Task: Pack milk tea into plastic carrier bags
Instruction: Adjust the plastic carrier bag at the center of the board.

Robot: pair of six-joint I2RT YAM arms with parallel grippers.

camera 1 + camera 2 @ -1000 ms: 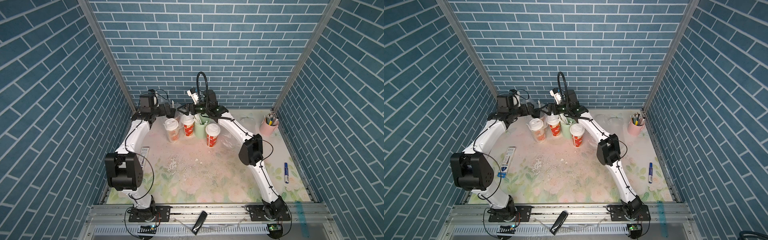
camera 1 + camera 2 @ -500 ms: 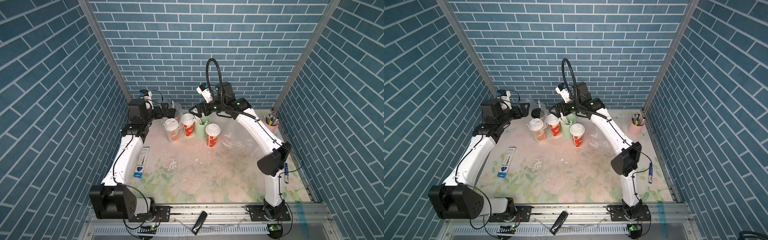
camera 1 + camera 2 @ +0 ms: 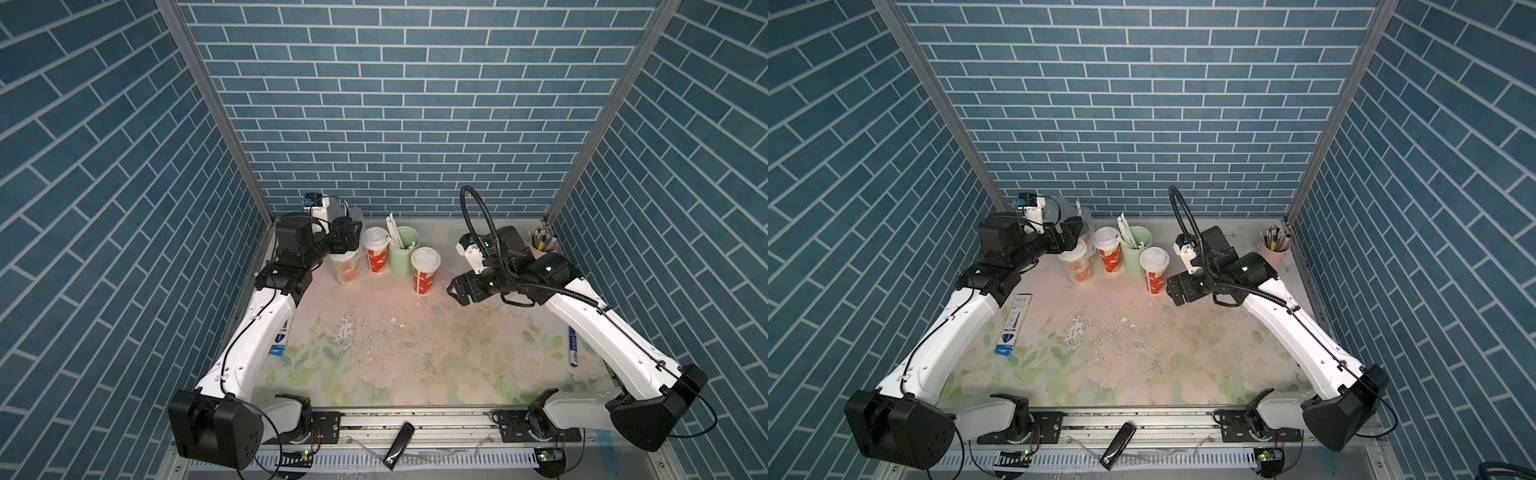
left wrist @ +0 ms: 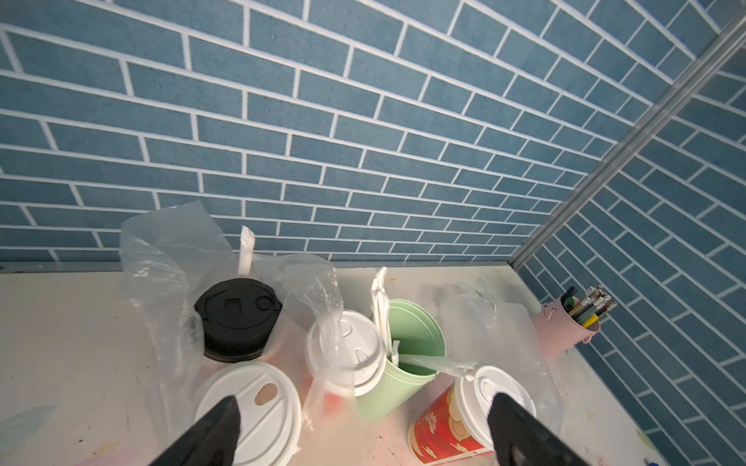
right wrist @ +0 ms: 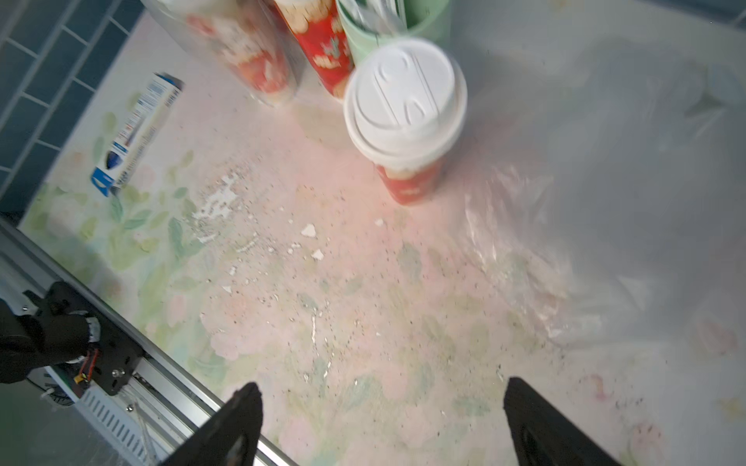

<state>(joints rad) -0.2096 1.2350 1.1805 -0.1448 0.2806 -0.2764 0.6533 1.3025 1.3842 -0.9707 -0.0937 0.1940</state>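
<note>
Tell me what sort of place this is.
Probably a mock drinks-counter set in a robot lab cell: brick-print wall panels, a left arm and right arm mounted on a front rail, and lidded paper cups on a floral tabletop.

I count four tall printed paper cups of milk tea at the far side: one black-lidded cup (image 4: pixel 237 318) and three with white domed lids, the left white-lidded cup (image 4: pixel 247 411), the middle white-lidded cup (image 4: pixel 345 355) and the right white-lidded cup (image 4: pixel 444 427). Two thin clear plastic carrier bags: the left bag (image 4: pixel 161 262) and the right bag (image 4: pixel 504 335). One mint-green cylinder of straws (image 3: pixel 401 262), one pink pen cup (image 3: pixel 1273 254), one blue marker pen (image 3: pixel 573 351) at the right, one flat blue-and-white packet (image 3: pixel 1013 324) at the left.
</note>
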